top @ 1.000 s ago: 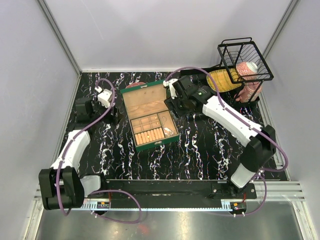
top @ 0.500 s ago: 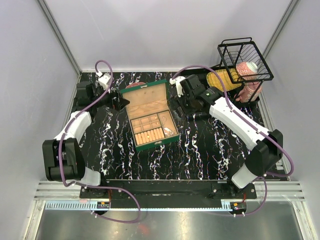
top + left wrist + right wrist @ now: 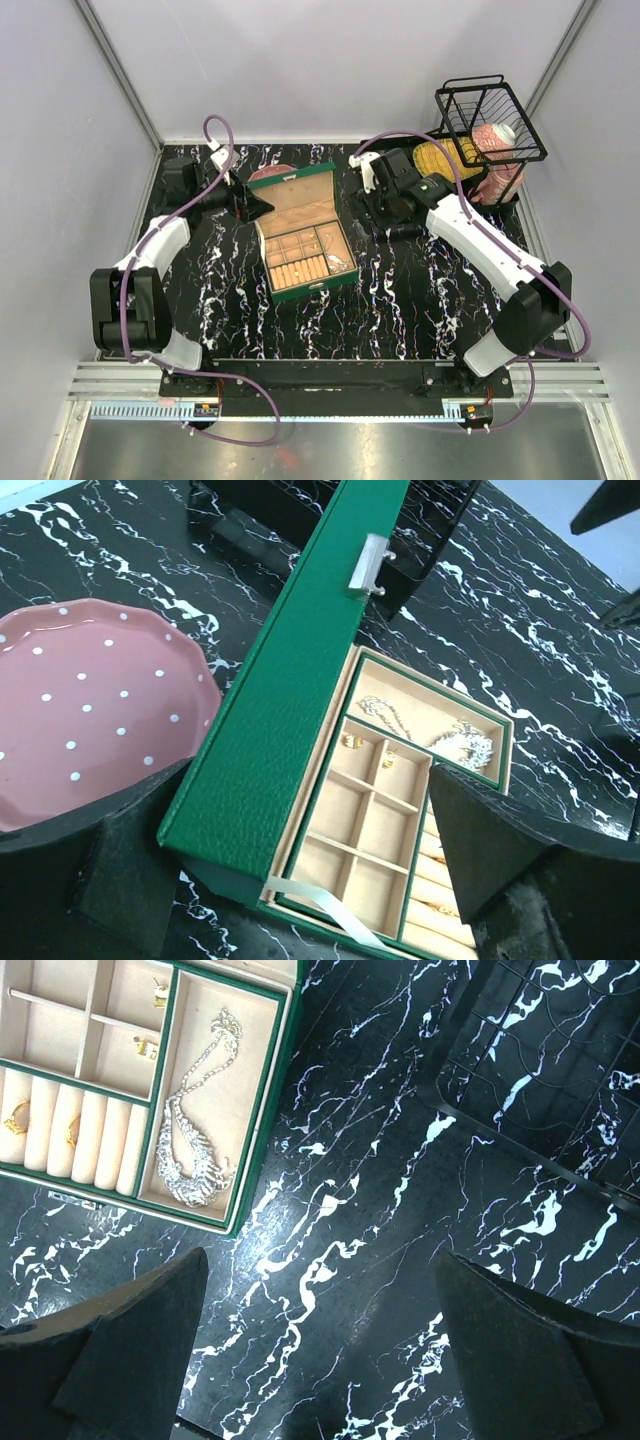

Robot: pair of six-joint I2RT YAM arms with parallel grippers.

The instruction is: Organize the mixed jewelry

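On the black marbled worktop [image 3: 400, 300] a green box [image 3: 312, 289] is set near the middle, a little toward the far edge, with its lid [image 3: 290, 200] raised on the far side. A silvery chain necklace [image 3: 190, 1150] is seen bunched in the long compartment on the side of the box that faces the worktop's right edge. Two gold rings [image 3: 17, 1118] are tucked upright into the padded rolls along the box's near side. Small gold pieces [image 3: 352, 742] are seen in the square compartments just behind those rolls. The other square compartments are shown bare.

The left gripper [image 3: 305, 780] is held at the far left corner of the box, with a jaw on each side of the raised lid. Its jaws are spread wide and nothing is gripped between them. The right gripper [image 3: 320, 1260] is held above bare worktop just beside the box's right side, toward the far edge. Its jaws too are spread wide, and nothing is held.

A pink dotted plate [image 3: 90, 710] is placed just behind the lid, near the far edge. A black wire basket [image 3: 490, 120] is seen at the far right corner, and a yellow striped thing and a pink and white one can be seen under it.
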